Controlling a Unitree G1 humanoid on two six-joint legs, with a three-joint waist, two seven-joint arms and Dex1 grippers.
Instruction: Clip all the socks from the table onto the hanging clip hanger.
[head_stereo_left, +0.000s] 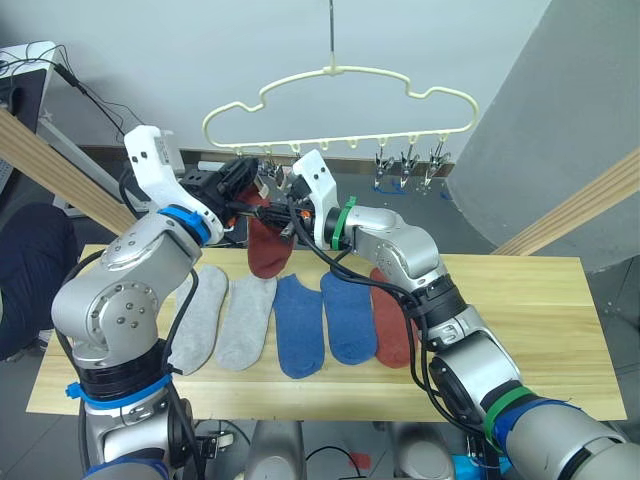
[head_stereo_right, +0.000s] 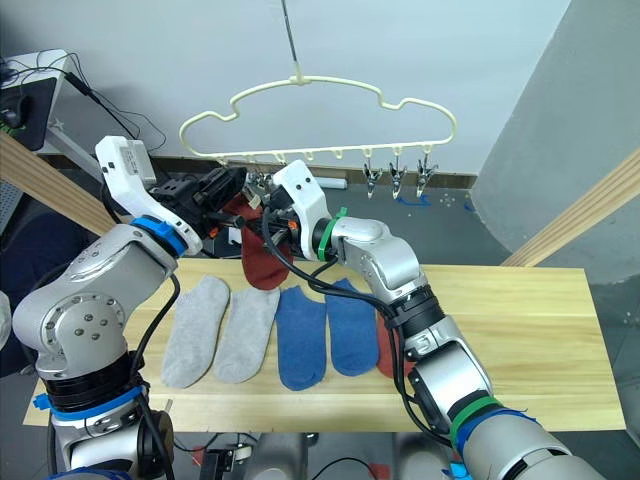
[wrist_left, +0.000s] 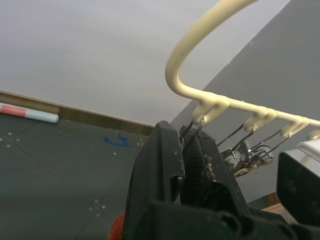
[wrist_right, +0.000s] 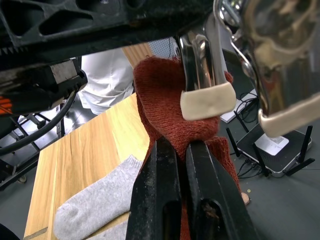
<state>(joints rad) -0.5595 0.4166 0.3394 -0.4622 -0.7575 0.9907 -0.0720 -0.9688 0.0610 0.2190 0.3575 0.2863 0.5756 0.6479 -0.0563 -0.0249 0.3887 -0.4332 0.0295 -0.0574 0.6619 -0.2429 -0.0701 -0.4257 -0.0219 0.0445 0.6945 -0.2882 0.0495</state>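
Note:
The pale yellow clip hanger (head_stereo_left: 340, 72) hangs above the table's far edge, with silver clips (head_stereo_left: 408, 160) along its lower bar. My left gripper (head_stereo_left: 240, 175) is shut on a clip (wrist_left: 192, 132) near the hanger's left end. Close beside it, my right gripper (head_stereo_left: 275, 205) is shut on a rust red sock (head_stereo_left: 268, 252), held up at that clip, whose pale pads (wrist_right: 207, 102) stand apart. On the table (head_stereo_left: 540, 320) lie two grey socks (head_stereo_left: 200, 318), two blue socks (head_stereo_left: 298, 325) and another rust red sock (head_stereo_left: 392, 325), partly hidden behind my right arm.
Slanted wooden beams rise at the left (head_stereo_left: 50, 160) and right (head_stereo_left: 580, 205) of the table. A grey panel (head_stereo_left: 560, 120) stands behind the right end. The table's right end is bare wood.

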